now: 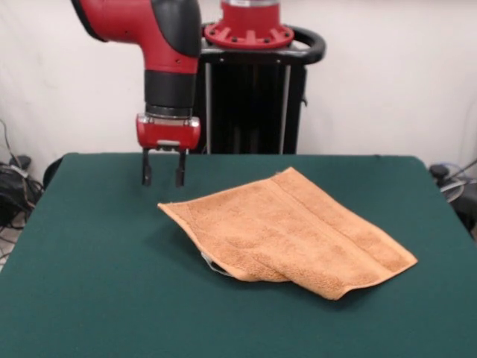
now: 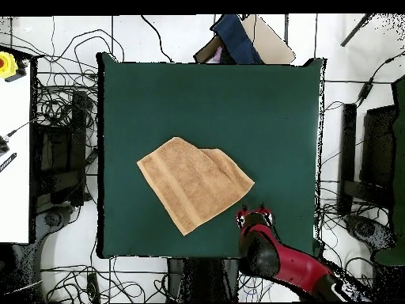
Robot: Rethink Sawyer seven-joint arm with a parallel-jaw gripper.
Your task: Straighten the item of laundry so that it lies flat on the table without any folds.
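Your arm's gripper [image 1: 164,177] hangs just above the dark green tabletop [image 1: 89,283], near the far edge as the front view shows it, on the picture's left. Its two black fingers [image 1: 147,168] point straight down with a clear gap between them, so they stand open and hold nothing. The orange-tan towel [image 1: 291,231] lies on the tabletop near the middle, a little toward the right in the front view, turned so that its corners point like a diamond. It is not flat: along its near side one part is folded over onto the rest, giving a thick doubled edge, and a small white tag [image 1: 211,262] peeks out from under that edge at the left. A woven border band runs across the towel near its far right side. In the overhead view the towel [image 2: 194,184] sits slightly left of the tabletop's [image 2: 158,95] centre, and one layer's stepped outline shows at the upper right. There the gripper [image 2: 254,210] is close beside the towel's right-hand corner but apart from it, with the red arm [image 2: 289,265] reaching in from the bottom right.
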